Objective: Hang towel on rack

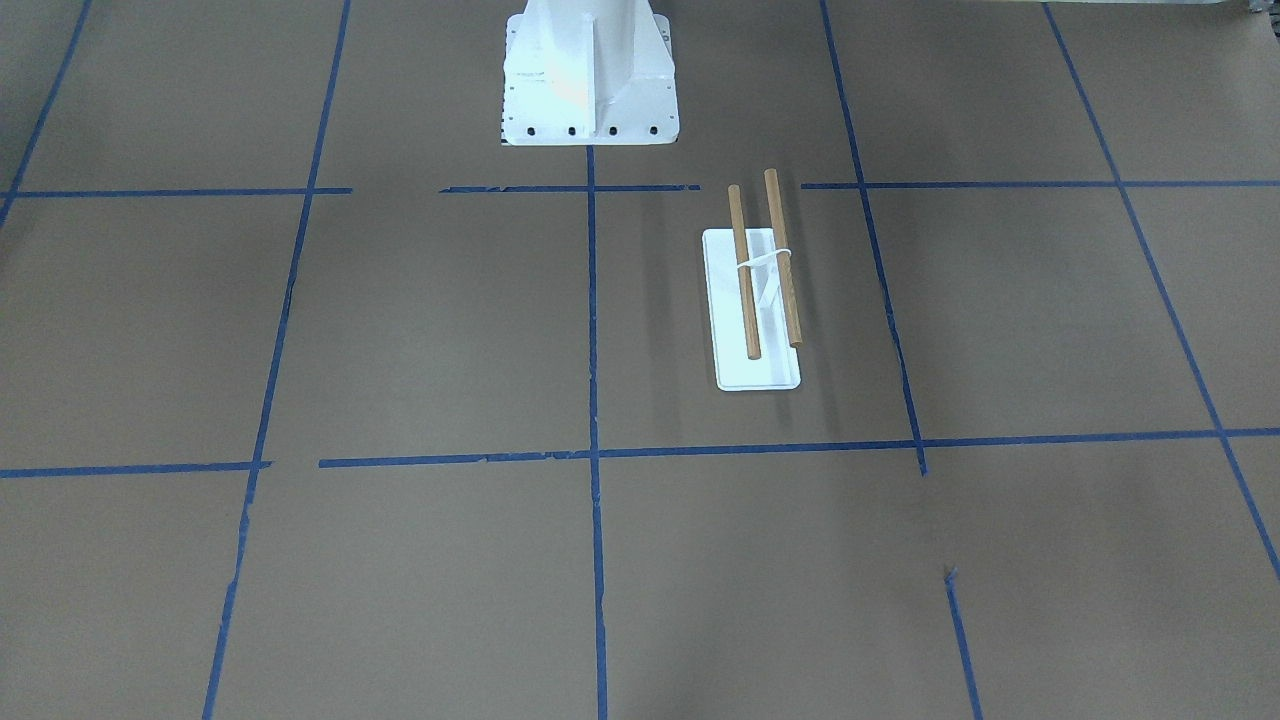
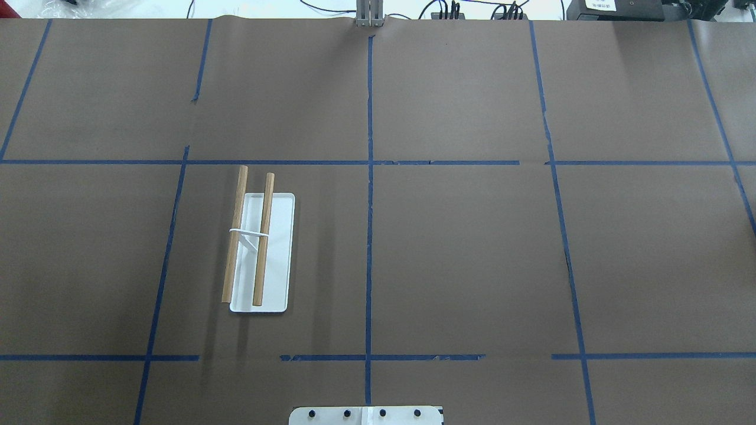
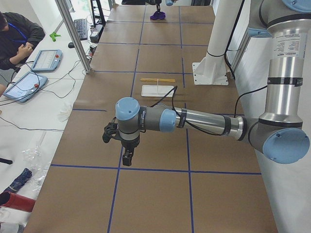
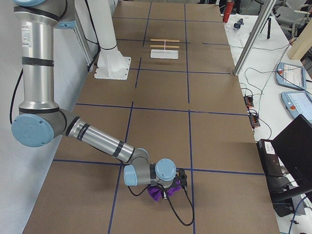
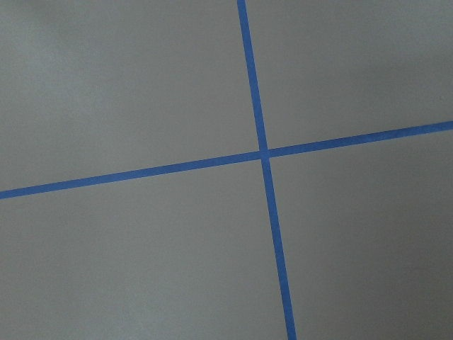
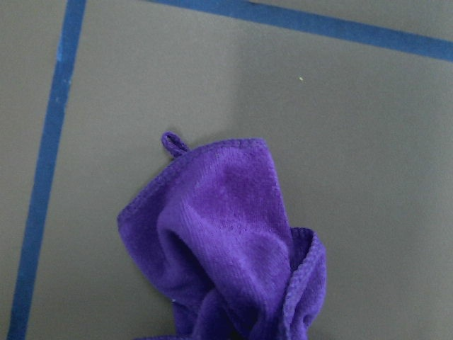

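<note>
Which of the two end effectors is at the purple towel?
The right end effector, on the near arm in the exterior right view: the towel is bunched at it. The left end effector hangs over taped table only.

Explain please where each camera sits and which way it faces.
Front-facing: across the table, facing the robot's pedestal; rack, no arms.
Overhead: behind the robot, looking forward; same rack, pedestal edge.
Exterior left: table's left end; left gripper near.
Exterior right: opposite end; right gripper at the towel.
Left wrist: down on tape lines.
Right wrist: down on the same towel.
</note>
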